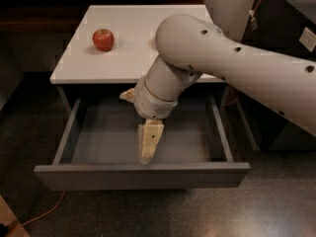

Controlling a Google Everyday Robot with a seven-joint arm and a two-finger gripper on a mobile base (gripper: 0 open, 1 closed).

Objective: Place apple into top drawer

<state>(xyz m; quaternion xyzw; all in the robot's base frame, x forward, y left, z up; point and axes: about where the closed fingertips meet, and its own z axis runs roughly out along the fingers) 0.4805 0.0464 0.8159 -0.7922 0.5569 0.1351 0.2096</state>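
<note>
Camera view: the only 1 given, looking down at the front of a cabinet.

The apple point(103, 39) sits on the white cabinet top point(133, 65), toward its far left part, upright with the stem up. It is 1 red fruit standing alone, nothing touching it, and it is well apart from the arm.

Below the cabinet top, the top drawer point(143, 175) is pulled out toward the near side. Its grey front panel lies across the lower part of the scene and its 2 side walls run back under the top. The grey floor of the drawer shows on the left and on the right of the arm.

The large white arm point(237, 68) enters from the right, crosses the right half of the cabinet top and bends down over the middle of the open drawer. At its end the gripper point(148, 147), tan in colour, hangs pointing down above the drawer, near the front panel and about midway between the side walls. I cannot tell how far open the gripper is. The apple is not in it.

An orange cable point(44, 212) lies on the dark floor point(163, 214) at the near left.
</note>
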